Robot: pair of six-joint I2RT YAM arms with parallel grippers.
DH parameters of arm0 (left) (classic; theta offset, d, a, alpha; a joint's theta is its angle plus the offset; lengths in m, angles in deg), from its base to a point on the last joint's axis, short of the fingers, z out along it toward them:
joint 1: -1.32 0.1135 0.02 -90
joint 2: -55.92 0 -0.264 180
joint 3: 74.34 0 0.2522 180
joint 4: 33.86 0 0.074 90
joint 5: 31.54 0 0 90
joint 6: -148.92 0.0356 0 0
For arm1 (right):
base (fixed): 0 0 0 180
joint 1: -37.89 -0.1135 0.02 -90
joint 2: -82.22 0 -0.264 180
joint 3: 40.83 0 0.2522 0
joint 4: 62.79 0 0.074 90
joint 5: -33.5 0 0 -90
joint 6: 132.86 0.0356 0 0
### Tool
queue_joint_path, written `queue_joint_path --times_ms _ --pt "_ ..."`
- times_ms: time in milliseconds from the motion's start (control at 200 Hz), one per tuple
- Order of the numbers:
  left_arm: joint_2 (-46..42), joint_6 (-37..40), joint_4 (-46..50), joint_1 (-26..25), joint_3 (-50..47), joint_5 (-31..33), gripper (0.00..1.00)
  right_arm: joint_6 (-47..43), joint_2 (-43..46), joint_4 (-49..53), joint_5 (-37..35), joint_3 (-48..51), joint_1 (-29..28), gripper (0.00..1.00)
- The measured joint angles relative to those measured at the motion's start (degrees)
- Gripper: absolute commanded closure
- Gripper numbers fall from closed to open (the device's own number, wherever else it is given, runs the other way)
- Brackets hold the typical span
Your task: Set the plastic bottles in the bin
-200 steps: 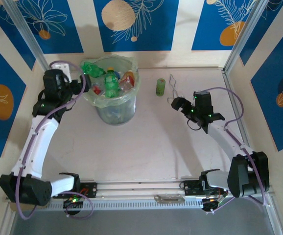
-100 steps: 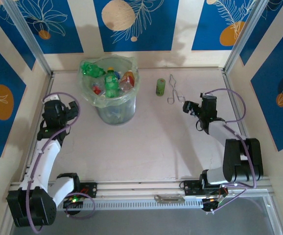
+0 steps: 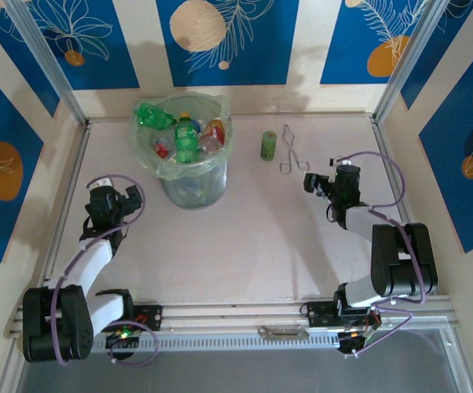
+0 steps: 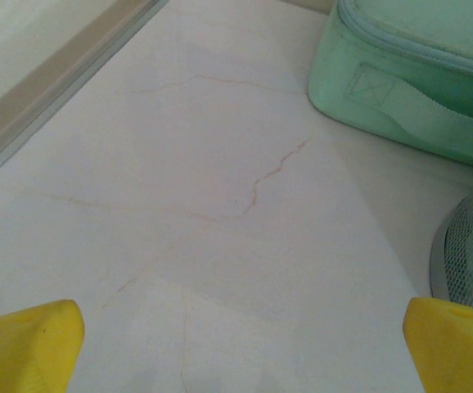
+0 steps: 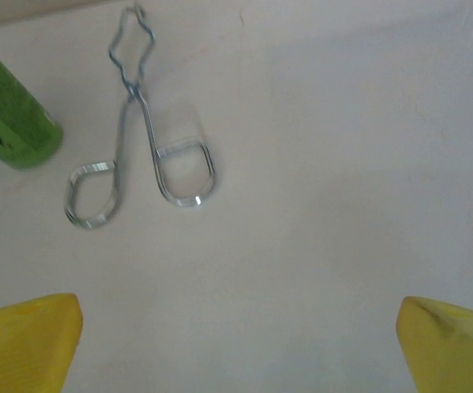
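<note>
The plastic bottles (image 3: 186,137) I see all sit heaped in the bin (image 3: 195,193) at the worktop's (image 3: 245,237) far left. My left and right jaws are spread, holding nothing; I judge the job done.

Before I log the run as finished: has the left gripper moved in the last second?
Yes. The left gripper has drawn back from beside the bin toward the near edge of the table, and is now well clear of the bin.
</note>
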Motion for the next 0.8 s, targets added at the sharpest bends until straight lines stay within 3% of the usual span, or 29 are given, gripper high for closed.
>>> queue_joint_path --times_ms 545,800 --pt "17.9 9.6 -34.1 -2.4 -8.0 -1.5 0.0 -2.8 -3.9 -21.3 1.2 10.3 -0.7 0.01" --pt "19.5 11.2 -41.2 -2.8 -9.6 -2.2 0.0 -2.8 -3.9 -24.5 0.9 10.3 -0.7 0.01"
